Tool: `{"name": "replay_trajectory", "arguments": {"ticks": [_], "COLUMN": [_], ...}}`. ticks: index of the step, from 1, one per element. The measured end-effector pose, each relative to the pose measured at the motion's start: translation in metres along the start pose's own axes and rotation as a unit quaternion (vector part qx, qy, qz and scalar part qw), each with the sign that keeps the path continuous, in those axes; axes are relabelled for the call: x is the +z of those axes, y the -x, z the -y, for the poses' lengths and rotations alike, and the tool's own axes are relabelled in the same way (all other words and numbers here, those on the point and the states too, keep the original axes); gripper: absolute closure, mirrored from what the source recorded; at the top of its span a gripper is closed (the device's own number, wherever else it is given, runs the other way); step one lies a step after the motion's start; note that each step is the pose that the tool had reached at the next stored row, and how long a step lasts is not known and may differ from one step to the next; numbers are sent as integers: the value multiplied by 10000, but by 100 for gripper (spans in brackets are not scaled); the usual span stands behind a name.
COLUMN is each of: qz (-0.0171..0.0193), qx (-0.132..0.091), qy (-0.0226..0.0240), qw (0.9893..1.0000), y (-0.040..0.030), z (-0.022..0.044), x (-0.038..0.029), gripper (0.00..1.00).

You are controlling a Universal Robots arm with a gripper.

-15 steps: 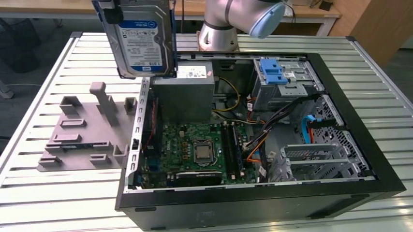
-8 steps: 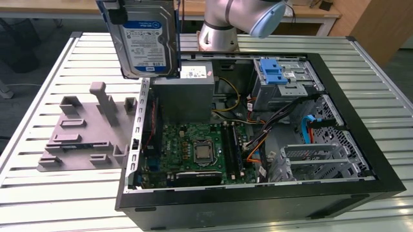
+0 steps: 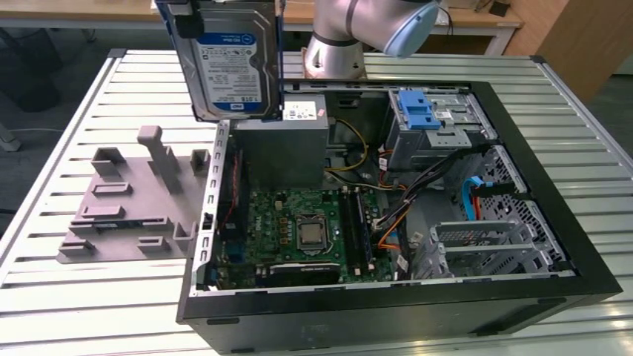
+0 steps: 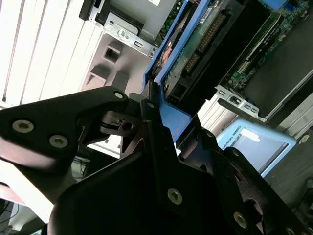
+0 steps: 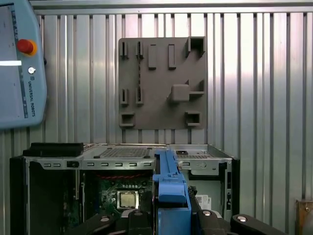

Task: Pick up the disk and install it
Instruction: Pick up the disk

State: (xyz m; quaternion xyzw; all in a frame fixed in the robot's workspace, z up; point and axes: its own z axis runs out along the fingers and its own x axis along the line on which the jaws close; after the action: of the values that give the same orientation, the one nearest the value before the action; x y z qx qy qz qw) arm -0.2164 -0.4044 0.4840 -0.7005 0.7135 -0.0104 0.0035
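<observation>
The disk [image 3: 228, 65] is a silver hard drive with a white-and-blue label and blue side rails. It hangs upright, high above the back left corner of the open computer case [image 3: 554, 222]. In both wrist views my gripper [image 4: 173, 129] [image 5: 171, 218] is shut on the disk, its black fingers [image 4: 149, 115] pressing on the blue rails [image 5: 171, 186]. The second wrist view shows the disk's green circuit-board side [image 4: 195, 44]. The disk touches nothing else.
Inside the case lie the motherboard [image 3: 296, 230], a grey power-supply box [image 3: 282, 144] and a metal drive cage with a blue latch [image 3: 420, 111]. A grey fixture plate [image 3: 129, 200] [image 5: 161, 83] rests on the slatted table at the exterior view's left. A teach pendant [image 5: 19, 63] lies beside it.
</observation>
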Motion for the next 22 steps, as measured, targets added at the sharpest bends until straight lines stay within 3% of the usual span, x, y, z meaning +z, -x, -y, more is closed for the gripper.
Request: {"name": "replay_trajectory", "arguments": {"ticks": [22], "qz": [11], "qx": [0], "qy": [0], "qw": [10000], "y": [-41], "z": [223], "x": [5], "gripper": [64]}}
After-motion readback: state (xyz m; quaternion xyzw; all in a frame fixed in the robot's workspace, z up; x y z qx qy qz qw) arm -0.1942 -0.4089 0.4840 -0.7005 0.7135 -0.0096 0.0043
